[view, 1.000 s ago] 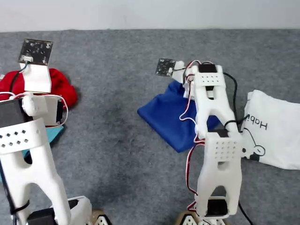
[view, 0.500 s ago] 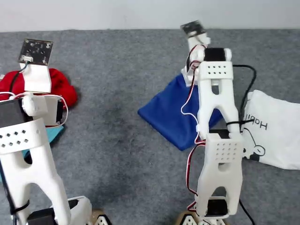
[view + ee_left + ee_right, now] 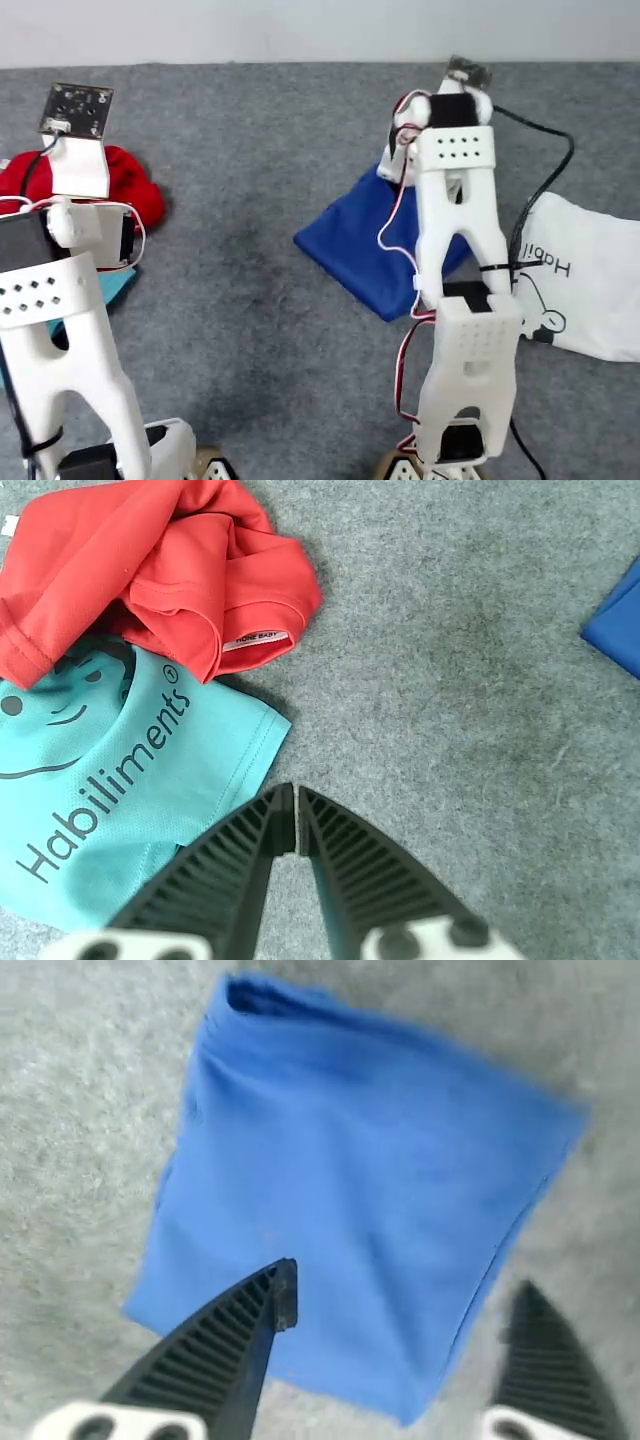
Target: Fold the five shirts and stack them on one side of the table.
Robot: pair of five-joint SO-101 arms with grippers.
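Count four shirts on the grey table (image 3: 240, 150): one red shirt (image 3: 130, 570) bunched up and lapping onto one teal shirt (image 3: 120, 780) at one side, one blue shirt (image 3: 355, 245) lying flat toward the other, one white shirt (image 3: 590, 290) near it. Find two grippers: left gripper (image 3: 296, 805) pinched tight on nothing over bare table beside the teal shirt's hem, right gripper (image 3: 405, 1290) spread wide and empty above the blue shirt.
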